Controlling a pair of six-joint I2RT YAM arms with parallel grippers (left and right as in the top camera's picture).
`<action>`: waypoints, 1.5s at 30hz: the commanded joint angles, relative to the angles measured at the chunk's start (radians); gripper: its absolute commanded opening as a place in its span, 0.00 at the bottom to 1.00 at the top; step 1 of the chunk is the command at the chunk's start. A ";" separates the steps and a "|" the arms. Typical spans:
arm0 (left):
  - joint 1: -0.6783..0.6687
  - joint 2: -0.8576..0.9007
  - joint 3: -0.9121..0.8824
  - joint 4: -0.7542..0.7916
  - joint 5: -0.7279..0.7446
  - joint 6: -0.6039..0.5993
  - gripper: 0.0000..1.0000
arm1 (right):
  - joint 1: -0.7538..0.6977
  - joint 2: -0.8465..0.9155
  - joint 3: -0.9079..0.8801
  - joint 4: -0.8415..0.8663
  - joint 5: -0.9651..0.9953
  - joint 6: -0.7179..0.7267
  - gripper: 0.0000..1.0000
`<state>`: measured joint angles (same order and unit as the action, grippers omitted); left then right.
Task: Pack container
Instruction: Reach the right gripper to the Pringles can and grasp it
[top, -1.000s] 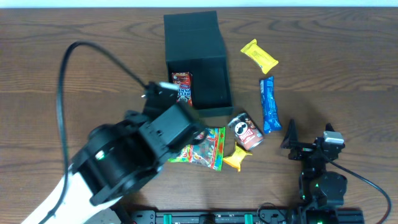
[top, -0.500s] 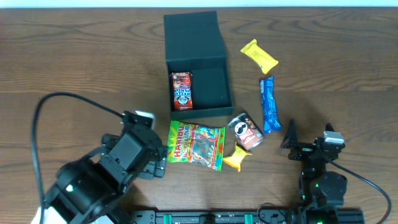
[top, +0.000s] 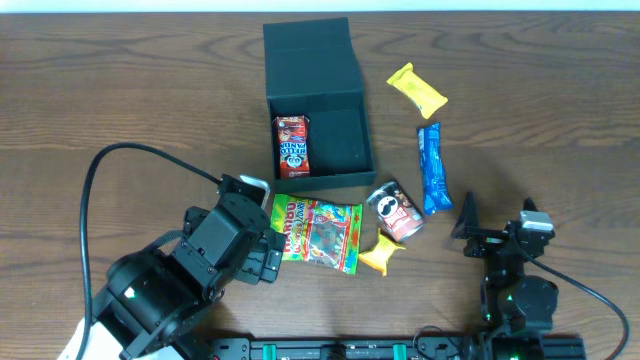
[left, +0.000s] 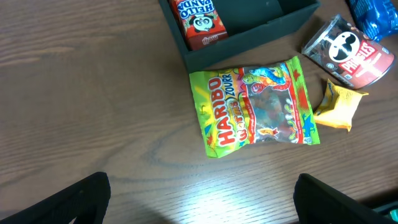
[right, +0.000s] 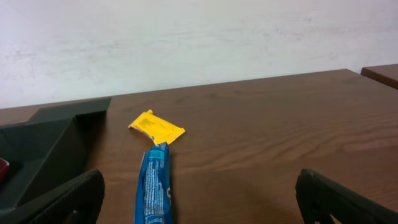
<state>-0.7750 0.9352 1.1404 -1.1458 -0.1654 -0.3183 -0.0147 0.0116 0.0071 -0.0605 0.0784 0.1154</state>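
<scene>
Overhead view shows a brown wooden table (top: 130, 90) with snacks lying on it. The dark box (top: 340, 140) sits at 12 o'clock on the table. Its lid is open and lies back toward 12 o'clock. A red packet (top: 291, 145) lies inside the box, against the wall on the 9 o'clock side.

A bright gummy bag (top: 316, 233) lies flat just beside the box, at 6 o'clock from it. A small chip can (top: 396, 211) lies on its side at 3 o'clock from the bag. A little yellow packet (top: 381, 252) sits just beside the can, at 6 o'clock from it. A long blue packet (top: 433, 168) lies at 3 o'clock from the box. A yellow bar (top: 417, 88) lies near it, at 12 o'clock from the blue packet.

The left arm is at 7 o'clock on the table. Its left gripper (left: 199, 202) is near the gummy bag, on the bag's 8 o'clock side. In the left wrist view its two fingers (left: 74, 199) sit wide apart in the bottom corners, with only table between them.

The right gripper (top: 500, 228) is at 5 o'clock on the table, well apart from the box. In the right wrist view its fingers (right: 62, 202) are spread apart too, and the blue packet and yellow bar lie ahead at 12 o'clock.
</scene>
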 joint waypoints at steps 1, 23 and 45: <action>0.002 0.003 -0.002 -0.002 -0.024 0.012 0.95 | -0.005 -0.006 -0.002 0.008 0.017 0.003 0.99; 0.002 0.004 -0.002 -0.002 -0.024 0.012 0.95 | -0.004 0.336 0.830 -0.889 -0.213 0.110 0.99; 0.002 0.004 -0.002 -0.002 -0.024 0.012 0.95 | 0.082 0.953 1.218 -1.333 -0.505 -0.395 0.99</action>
<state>-0.7750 0.9371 1.1393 -1.1465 -0.1722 -0.3161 0.0181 0.9291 1.1839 -1.3899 -0.4099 -0.2260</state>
